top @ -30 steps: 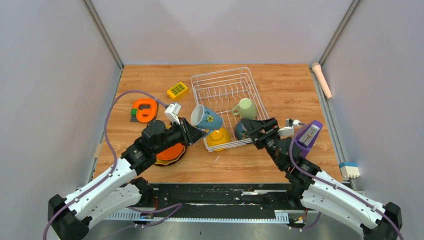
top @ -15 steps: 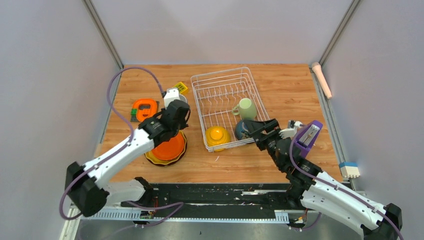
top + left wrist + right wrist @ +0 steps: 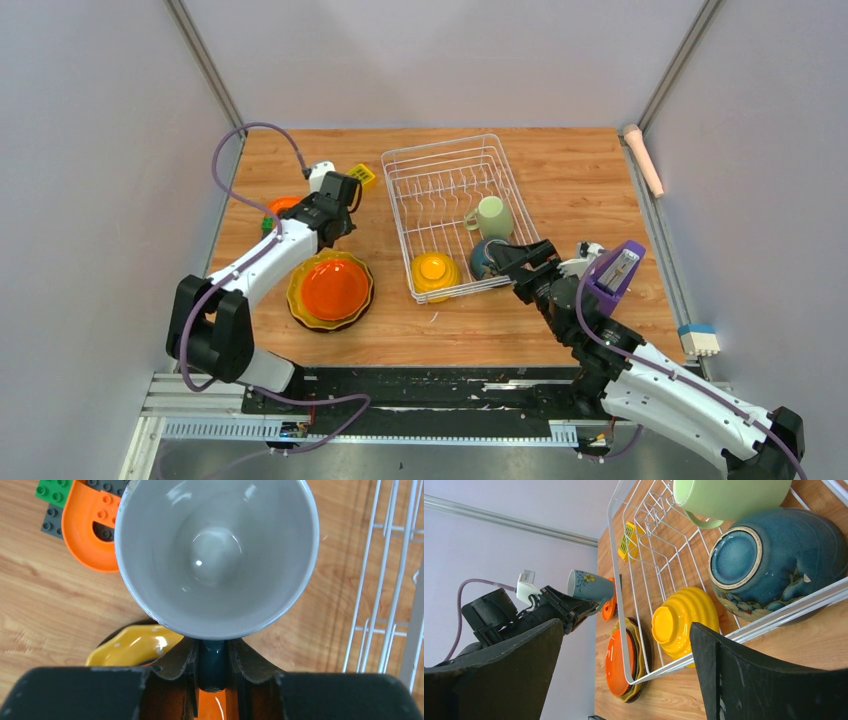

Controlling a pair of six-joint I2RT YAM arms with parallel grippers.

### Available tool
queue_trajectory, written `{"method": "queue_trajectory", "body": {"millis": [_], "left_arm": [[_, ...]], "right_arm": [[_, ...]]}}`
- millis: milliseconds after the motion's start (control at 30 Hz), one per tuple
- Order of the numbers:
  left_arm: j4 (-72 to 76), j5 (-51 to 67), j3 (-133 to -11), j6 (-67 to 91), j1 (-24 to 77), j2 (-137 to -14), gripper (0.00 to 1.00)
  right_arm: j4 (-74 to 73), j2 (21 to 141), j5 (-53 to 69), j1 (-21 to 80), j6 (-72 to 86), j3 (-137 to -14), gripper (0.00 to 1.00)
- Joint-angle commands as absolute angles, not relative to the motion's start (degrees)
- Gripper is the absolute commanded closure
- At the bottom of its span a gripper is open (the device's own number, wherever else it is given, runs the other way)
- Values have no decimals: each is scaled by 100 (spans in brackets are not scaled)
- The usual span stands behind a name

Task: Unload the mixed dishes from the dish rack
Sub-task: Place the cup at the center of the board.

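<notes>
One blue mug point(image 3: 589, 587), plates point(image 3: 331, 291), orange gadget point(image 3: 82, 530) near

The desk point(image 3: 560, 180) showed matt wood grain, the dish rack point(image 3: 440, 190) was smooth white coated wire, the blue mug point(image 3: 215, 555) had a glossy pale glazed inside, the yellow bowl point(image 3: 679, 622), dark bowl point(image 3: 774, 560) and orange plate point(image 3: 333, 288) shone glossily, and the pale green mug point(image 3: 729, 495) looked smooth but duller.

Wooden table point(image 3: 580, 190) under everything. At the left lies an orange gadget point(image 3: 80, 540), with a green brick point(image 3: 52, 490) and a grey brick point(image 3: 50, 526) at its edge. A yellow brick point(image 3: 628, 541) lies nearby. Over on the right, a pink cylinder point(image 3: 643, 158) lies along the wall, and a blue-and-white block point(image 3: 699, 340) sits off the table's edge.
</notes>
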State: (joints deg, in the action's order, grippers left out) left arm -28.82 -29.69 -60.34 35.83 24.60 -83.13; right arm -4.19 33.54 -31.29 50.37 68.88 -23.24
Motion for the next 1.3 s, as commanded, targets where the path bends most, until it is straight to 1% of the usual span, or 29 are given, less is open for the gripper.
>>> {"method": "queue_trajectory", "body": {"millis": [0, 67, 233, 700, 767, 800, 833, 867, 900, 933, 967, 1033, 1067, 1100, 1133, 1167, 1233, 1267], "left_arm": [[-1494, -2543, -5850, 3369, 1970, -8393, 100], [-1129, -2505, -5726, 3230, 1860, -8535, 100], [-983, -2280, -5820, 3109, 1767, -9032, 100], [-1308, -2091, -6170, 3382, 1723, -9893, 100], [-1432, -2086, -6203, 3430, 1723, -9900, 98], [-1481, -2098, -6213, 3451, 1723, -9871, 91], [-1583, -2128, -6236, 3486, 1723, -9853, 86], [-1635, -2141, -6250, 3505, 1723, -9789, 73], [-1710, -2137, -6250, 3537, 1723, -9750, 66], [-1734, -2119, -6229, 3535, 1723, -9660, 51], [-1763, -2074, -6213, 3547, 1723, -9616, 46], [-1803, -1995, -6149, 3566, 1723, -9465, 27], [-1835, -1978, -6103, 3571, 1723, -9367, 23], [-1858, -1929, -6079, 3587, 1723, -9315, 16], [-1904, -1905, -6033, 3595, 1723, -9206, 12], [-1927, -1861, -6014, 3599, 1718, -9156, 6], [-2046, -1779, -5978, 3615, 1722, -8920, 1], [-2133, -1747, -5959, 3628, 1722, -8850, 1]], "right_arm": [[-465, 3335, -3341, 5036, 6813, -2417, 0], [-464, 3340, -3363, 5036, 6828, -2390, 0], [-508, 3335, -3412, 5036, 6829, -2369, 0], [-623, 3296, -3635, 5036, 6803, -2327, 0], [-639, 3296, -3652, 5030, 6803, -2329, 0], [-646, 3297, -3652, 5033, 6791, -2325, 0], [-667, 3296, -3648, 5028, 6777, -2329, 0], [-669, 3296, -3652, 5037, 6770, -2329, 0], [-675, 3296, -3648, 5029, 6750, -2330, 0], [-676, 3307, -3645, 5027, 6721, -2348, 0], [-681, 3317, -3640, 5027, 6695, -2367, 0], [-689, 3352, -3632, 5027, 6653, -2386, 0], [-702, 3368, -3626, 5027, 6624, -2408, 0], [-707, 3395, -3622, 5027, 6588, -2428, 0], [-728, 3419, -3617, 5027, 6538, -2457, 0], [-760, 3451, -3614, 5032, 6505, -2487, 0], [-829, 3522, -3615, 5027, 6359, -2574, 0], [-879, 3570, -3615, 5027, 6290, -2649, 0]]}}
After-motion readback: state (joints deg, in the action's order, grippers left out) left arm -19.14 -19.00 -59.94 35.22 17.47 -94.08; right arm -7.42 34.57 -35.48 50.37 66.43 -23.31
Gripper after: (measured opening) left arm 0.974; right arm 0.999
